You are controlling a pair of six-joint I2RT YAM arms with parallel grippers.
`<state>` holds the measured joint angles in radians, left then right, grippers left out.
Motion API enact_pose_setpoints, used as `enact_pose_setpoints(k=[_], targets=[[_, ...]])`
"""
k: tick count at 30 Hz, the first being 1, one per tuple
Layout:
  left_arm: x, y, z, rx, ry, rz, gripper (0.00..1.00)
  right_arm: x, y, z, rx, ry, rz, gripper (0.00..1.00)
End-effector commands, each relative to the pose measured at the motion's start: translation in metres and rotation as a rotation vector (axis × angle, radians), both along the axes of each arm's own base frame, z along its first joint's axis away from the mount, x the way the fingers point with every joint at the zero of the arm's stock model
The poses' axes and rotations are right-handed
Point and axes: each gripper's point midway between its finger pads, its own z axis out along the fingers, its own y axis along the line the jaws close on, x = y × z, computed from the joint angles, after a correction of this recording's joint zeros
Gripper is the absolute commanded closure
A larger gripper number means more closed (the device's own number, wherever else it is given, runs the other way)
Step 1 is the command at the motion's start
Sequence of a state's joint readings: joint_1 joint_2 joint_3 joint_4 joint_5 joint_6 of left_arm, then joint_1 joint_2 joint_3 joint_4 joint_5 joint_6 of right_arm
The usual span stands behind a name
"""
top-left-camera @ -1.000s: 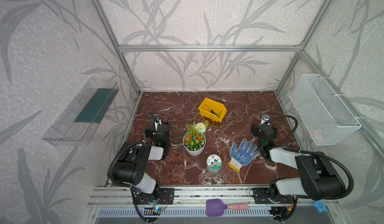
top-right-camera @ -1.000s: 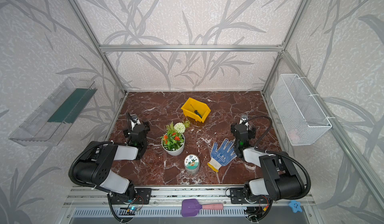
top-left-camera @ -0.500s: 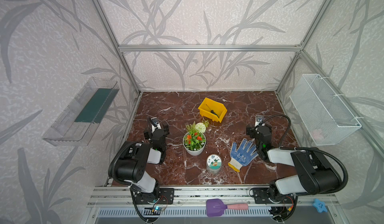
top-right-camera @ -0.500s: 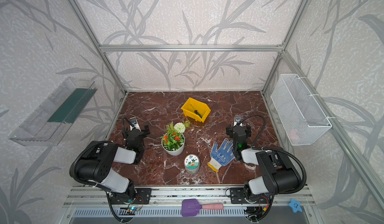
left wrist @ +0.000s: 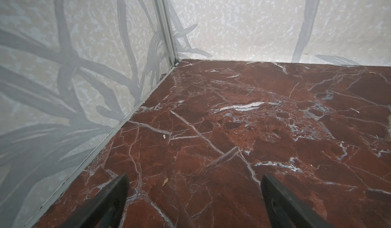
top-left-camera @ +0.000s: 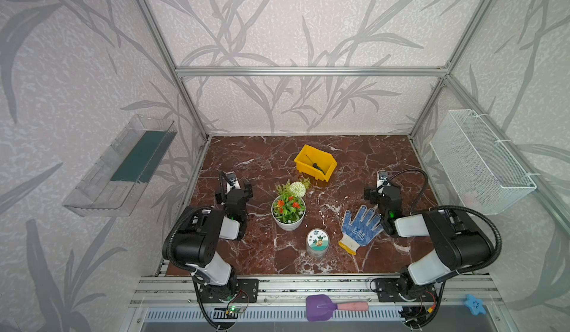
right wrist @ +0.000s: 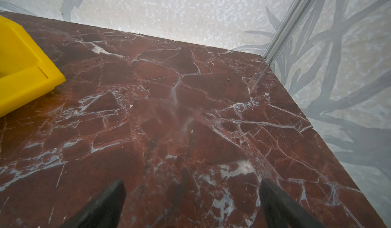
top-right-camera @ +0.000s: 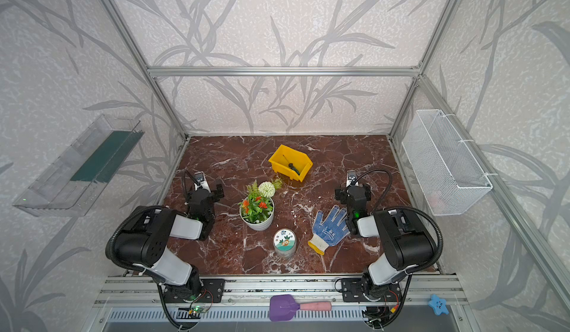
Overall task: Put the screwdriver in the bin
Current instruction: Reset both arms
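The yellow bin (top-left-camera: 310,173) (top-right-camera: 283,171) stands at the middle back of the marble floor. The screwdriver (top-left-camera: 317,167) (top-right-camera: 293,167), dark-handled, lies inside it in both top views. A corner of the bin (right wrist: 21,68) shows in the right wrist view. My left gripper (top-left-camera: 233,189) (left wrist: 193,178) is open low over bare marble at the left, empty. Low at the right, my right gripper (top-left-camera: 382,190) (right wrist: 191,183) is open and empty, off to the bin's right and nearer the front.
A potted flower plant (top-left-camera: 288,213), a round tin (top-left-camera: 317,242) and a blue dotted glove (top-left-camera: 359,225) sit between the arms. A purple spatula (top-left-camera: 320,307) lies on the front rail. A wire basket (top-left-camera: 481,161) and a clear tray (top-left-camera: 120,167) hang on the side walls.
Both arms have shifted slightly while folded at the front, the right one drawing in leftwards. Both grippers stay open. The screwdriver has stayed in the bin.
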<state>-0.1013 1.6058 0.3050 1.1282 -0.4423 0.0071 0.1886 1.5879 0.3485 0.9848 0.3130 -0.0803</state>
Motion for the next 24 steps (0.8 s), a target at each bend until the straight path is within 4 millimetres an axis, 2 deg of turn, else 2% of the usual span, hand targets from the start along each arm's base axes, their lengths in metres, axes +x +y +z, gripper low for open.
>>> enact_pose_setpoints(k=[1, 24], targets=[[0.0038, 0.0004, 0.0059, -0.004, -0.018, -0.001, 0.01, 0.0042, 0.0007, 0.0104, 0.005, -0.053, 0.005, 0.01], [0.0039, 0.0008, 0.0063, -0.005, -0.019, 0.000, 0.01, 0.0046, 0.0012, 0.0111, 0.007, -0.056, 0.008, 0.01]])
